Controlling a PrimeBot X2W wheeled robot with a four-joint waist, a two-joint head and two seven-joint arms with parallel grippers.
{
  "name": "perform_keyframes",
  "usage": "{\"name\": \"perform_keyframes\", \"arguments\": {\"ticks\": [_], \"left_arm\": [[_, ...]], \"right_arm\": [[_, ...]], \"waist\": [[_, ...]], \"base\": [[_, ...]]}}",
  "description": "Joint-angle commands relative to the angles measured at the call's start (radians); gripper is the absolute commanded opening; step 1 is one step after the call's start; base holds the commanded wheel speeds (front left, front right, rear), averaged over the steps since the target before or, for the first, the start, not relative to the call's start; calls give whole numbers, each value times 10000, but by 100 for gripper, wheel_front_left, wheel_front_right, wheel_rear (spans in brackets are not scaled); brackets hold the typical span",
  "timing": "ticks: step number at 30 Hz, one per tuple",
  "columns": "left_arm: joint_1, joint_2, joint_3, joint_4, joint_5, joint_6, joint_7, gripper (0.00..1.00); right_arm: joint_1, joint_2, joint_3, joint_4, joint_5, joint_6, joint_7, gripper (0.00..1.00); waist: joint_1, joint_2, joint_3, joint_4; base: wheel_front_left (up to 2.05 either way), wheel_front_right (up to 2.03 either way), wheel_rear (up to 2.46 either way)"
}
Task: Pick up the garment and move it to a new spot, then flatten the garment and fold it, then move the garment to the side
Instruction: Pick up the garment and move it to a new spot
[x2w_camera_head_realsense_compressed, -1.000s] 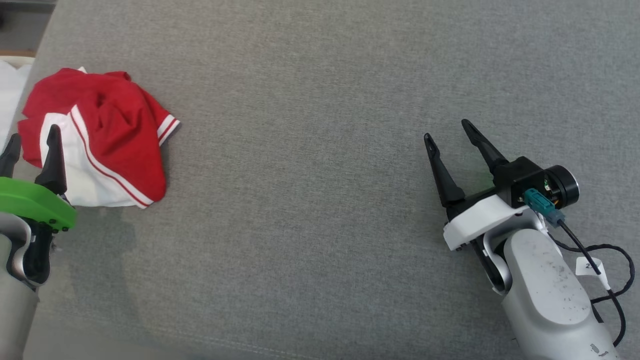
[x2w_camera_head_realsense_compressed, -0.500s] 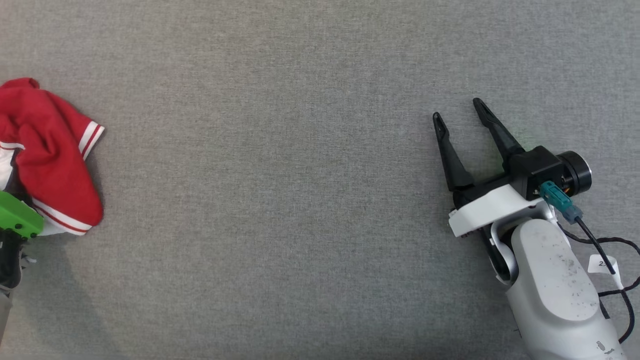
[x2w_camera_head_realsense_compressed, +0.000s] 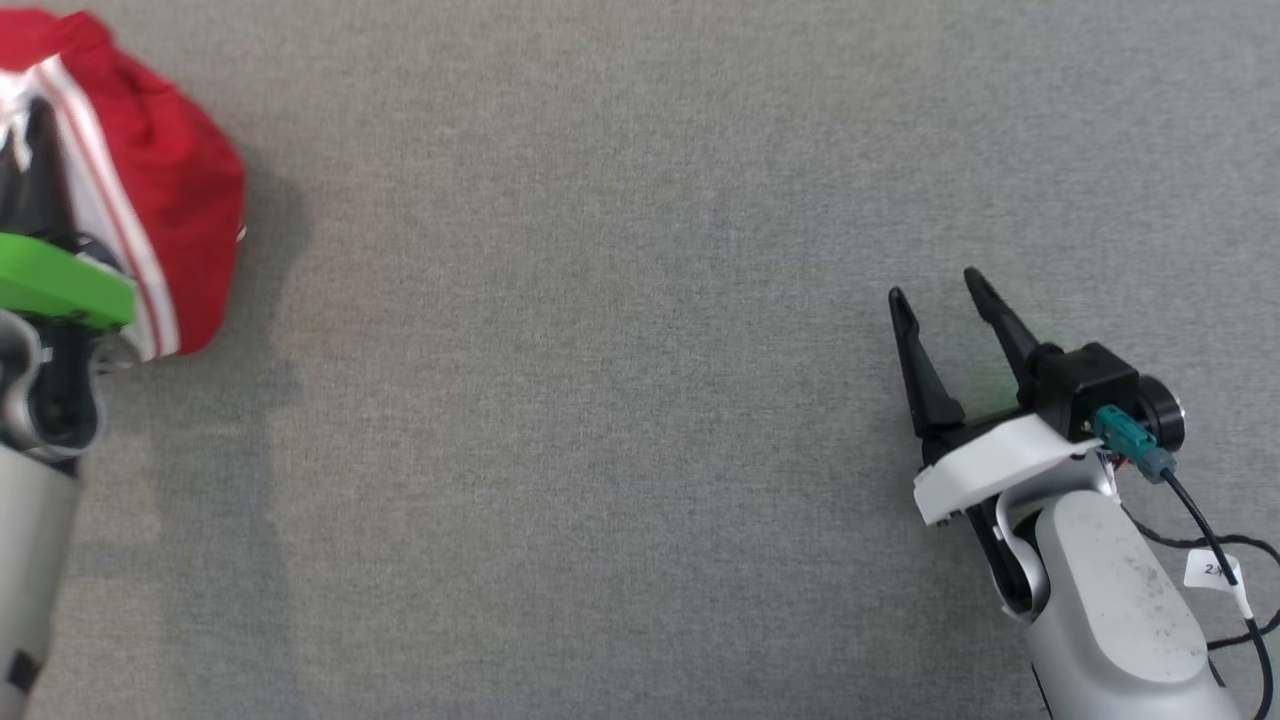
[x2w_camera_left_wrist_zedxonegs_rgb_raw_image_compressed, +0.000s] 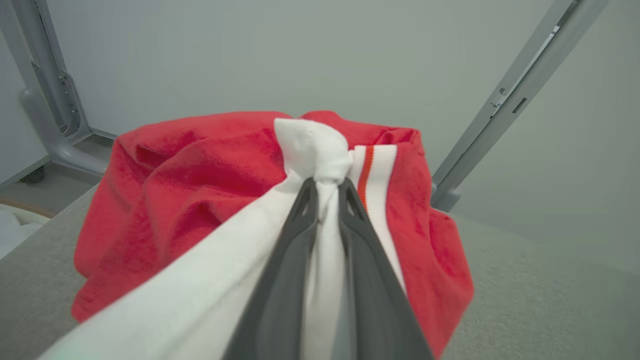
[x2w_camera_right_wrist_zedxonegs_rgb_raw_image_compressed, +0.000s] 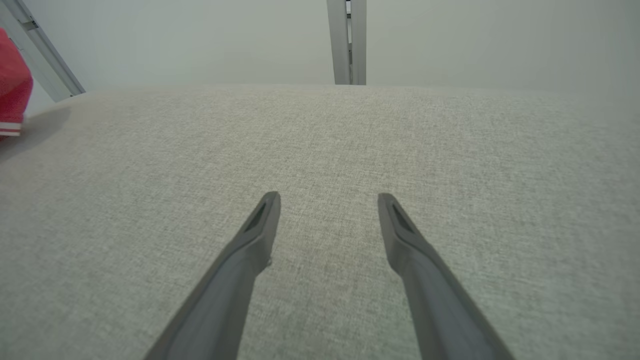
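A red and white garment (x2w_camera_left_wrist_zedxonegs_rgb_raw_image_compressed: 200, 190) sits bunched near the left edge of a grey fabric worktop (x2w_camera_head_realsense_compressed: 600, 400). The left gripper (x2w_camera_left_wrist_zedxonegs_rgb_raw_image_compressed: 327, 187) has its dark fingers pinched tight on a white fold of the garment, beyond a green wrist bracket (x2w_camera_head_realsense_compressed: 60, 285). Well apart, towards the right edge, the right gripper (x2w_camera_head_realsense_compressed: 935, 283) hovers with fingers spread wide, holding nothing. A tagged black cable (x2w_camera_head_realsense_compressed: 1215, 570) trails from its forearm. Grey metal frame posts (x2w_camera_right_wrist_zedxonegs_rgb_raw_image_compressed: 346, 42) stand beyond the far edge.

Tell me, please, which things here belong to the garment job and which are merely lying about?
In the job: garment, pinched by the left hand; right hand, open and empty; grey surface.
Just about: frame posts; tagged cable on the right arm.
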Motion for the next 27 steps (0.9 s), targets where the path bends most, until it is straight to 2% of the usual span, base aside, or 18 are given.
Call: {"name": "perform_keyframes", "arguments": {"ticks": [1, 6, 12, 18, 24, 25, 26, 27], "left_arm": [[272, -254, 191, -358, 277, -31, -30, 0], [719, -1090, 395, -1711, 1168, -32, -32, 0], [1126, -1936, -329, -2662, 1583, -32, -33, 0], [1379, -2736, -1358, -2877, 1507, -32, -33, 0], [1673, -3187, -2224, -2567, 1769, -32, -34, 0], [1755, -3247, -2342, -2452, 1828, -32, -34, 24], [1782, -3251, -2312, -2371, 1920, -32, -35, 55], [1915, -3272, -2249, -2112, 2166, -32, -32, 100]], "right_arm": [[238, -52, 10, 54, 198, -19, 1, 100], [565, -51, 135, 65, 572, -19, 1, 100], [797, -45, 290, -52, 825, -19, 0, 100], [1096, -45, 488, -225, 936, -18, 2, 100], [1459, -39, 579, -328, 1010, -18, 2, 100], [1515, -34, 563, -350, 1038, -18, 2, 100], [1525, -39, 583, -363, 1057, -18, 2, 100], [1540, -42, 582, -381, 1104, -18, 2, 100]], "waist": [[0, -1, -596, -218], [0, -1, -1114, -848], [0, -1, -1383, -1931], [0, -1, -1455, -3144], [0, -1, -1494, -4024], [0, -1, -1503, -4135], [0, -1, -1504, -4221], [0, -1, -1547, -4334]], "base": [[0, 0, 0], [0, 0, 0], [0, 0, 0], [0, 0, 0], [0, 0, 0], [0, 0, 0], [0, 0, 0], [0, 0, 0]]}}
